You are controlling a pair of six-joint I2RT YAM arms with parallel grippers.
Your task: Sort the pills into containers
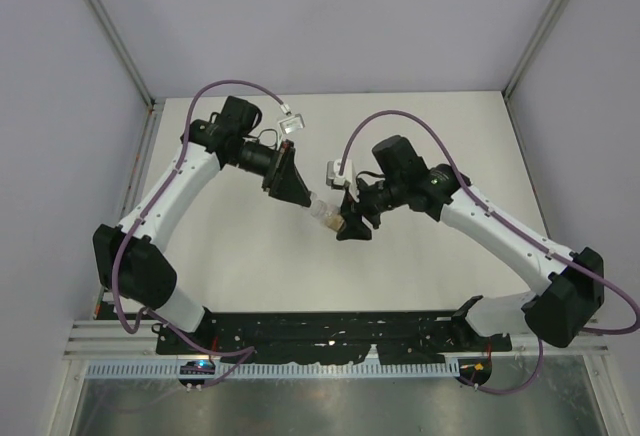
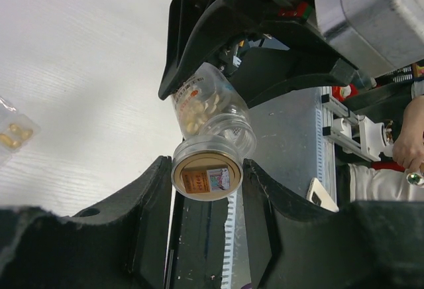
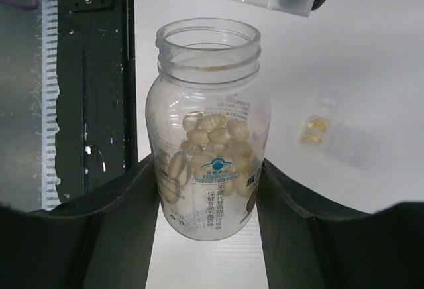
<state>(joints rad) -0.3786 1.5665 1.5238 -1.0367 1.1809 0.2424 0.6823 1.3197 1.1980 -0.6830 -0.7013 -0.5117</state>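
Two pincers: left pincer [image 2: 208, 170] and right pincer [image 3: 207, 170]. One clear bottle [image 3: 209, 103]. One cap [image 2: 205, 181]. Pale tan pills [image 3: 212, 144] in the bottle: one overlapping heap, well over a dozen, too crowded for an exact count. One small clear packet [image 3: 338, 140] on the table [image 3: 377, 50]. Two orange-brown pills [image 3: 314, 130] inside that packet.

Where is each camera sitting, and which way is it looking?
Top external: high above and behind, facing down at the table; left arm and right arm show whole, left gripper and right gripper meeting mid-table.
Left wrist: on the left arm, facing along its own fingers at the cap they hold, bottle just beyond.
Right wrist: on the right arm, facing along its own fingers at the open bottle of pale pills.
Shared: both wrist views show bottle, cap and a packet.
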